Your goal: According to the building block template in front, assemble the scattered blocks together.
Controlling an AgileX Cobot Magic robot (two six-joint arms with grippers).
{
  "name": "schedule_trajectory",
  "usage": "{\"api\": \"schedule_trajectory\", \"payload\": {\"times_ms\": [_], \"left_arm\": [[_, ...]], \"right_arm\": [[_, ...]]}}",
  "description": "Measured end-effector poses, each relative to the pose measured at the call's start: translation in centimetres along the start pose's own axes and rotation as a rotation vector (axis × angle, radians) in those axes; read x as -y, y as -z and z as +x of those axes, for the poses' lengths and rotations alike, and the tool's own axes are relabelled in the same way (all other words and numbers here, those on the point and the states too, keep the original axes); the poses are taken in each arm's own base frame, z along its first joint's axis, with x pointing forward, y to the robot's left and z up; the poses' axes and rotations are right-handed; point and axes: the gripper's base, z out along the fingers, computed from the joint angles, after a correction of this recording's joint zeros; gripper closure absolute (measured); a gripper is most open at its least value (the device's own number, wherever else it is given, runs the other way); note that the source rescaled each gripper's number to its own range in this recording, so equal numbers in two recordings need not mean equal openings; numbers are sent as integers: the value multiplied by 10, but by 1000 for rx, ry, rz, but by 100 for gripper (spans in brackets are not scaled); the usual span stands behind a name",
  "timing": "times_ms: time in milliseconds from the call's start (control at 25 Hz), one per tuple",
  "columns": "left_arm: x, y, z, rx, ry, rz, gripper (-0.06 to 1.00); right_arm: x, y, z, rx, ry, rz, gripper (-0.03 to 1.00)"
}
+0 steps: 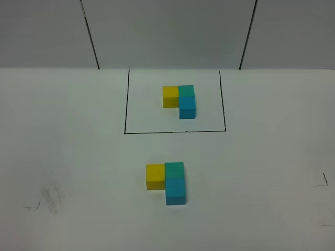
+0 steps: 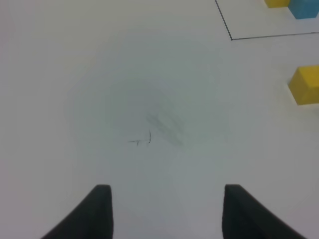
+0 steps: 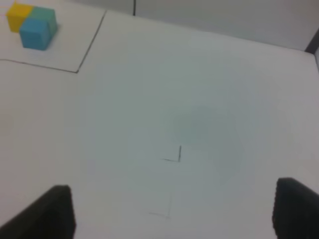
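The building block template (image 1: 179, 100) is an L of yellow, teal and sky-blue cubes inside a black-line rectangle (image 1: 175, 132) at the back of the table. In front of it lie the scattered blocks, touching in the same L: yellow (image 1: 155, 176), teal (image 1: 174, 170), sky-blue (image 1: 176, 191). Neither gripper shows in the exterior high view. In the left wrist view my left gripper (image 2: 167, 209) is open over bare table, with the yellow block (image 2: 305, 84) far off to one side. My right gripper (image 3: 177, 206) stands wide open over bare table, the template (image 3: 32, 25) distant.
Faint pencil corner marks sit on the white table at the front left (image 1: 31, 207) and at the right (image 1: 320, 182), with a grey smudge (image 1: 52, 198) beside the left one. A grey wall with black seams (image 1: 90, 34) rises behind the table.
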Motion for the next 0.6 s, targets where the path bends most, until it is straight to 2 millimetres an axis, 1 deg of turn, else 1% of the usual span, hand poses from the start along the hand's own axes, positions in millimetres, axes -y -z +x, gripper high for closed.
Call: {"api": "schedule_trajectory", "payload": {"times_ms": [120,240,600], "left_arm": [[0,0,0,0,0,0,66],[0,0,0,0,0,0,66],[0,0,0,0,0,0,66]], "right_arm": [[-2,0,11,12,-4,-5,23],[-6,-7,18,-13,-19,-34,23],[-11,-10,24,-53,-49,-83,23]]}}
